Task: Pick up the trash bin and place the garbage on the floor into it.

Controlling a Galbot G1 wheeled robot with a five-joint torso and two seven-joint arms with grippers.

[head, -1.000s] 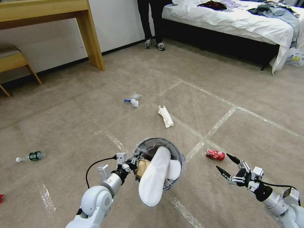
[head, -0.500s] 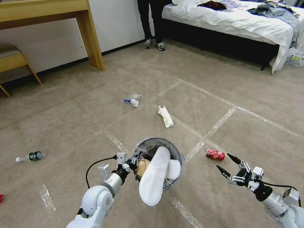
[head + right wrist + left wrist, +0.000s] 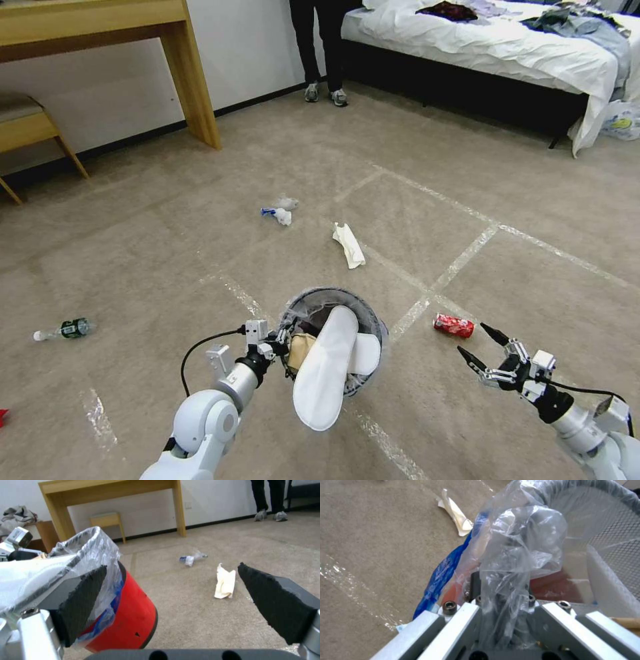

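Right tool spread wide, crushed red can near at 11 o'clock: centre first. Left tool apparently clamps grey-rimmed, bag-lined trash bin; keep level.

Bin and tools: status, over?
Left tool shut on bin rim and liner, bin held up, slipper sticking out. Right tool open, high, not yet down at can. Nothing between them.
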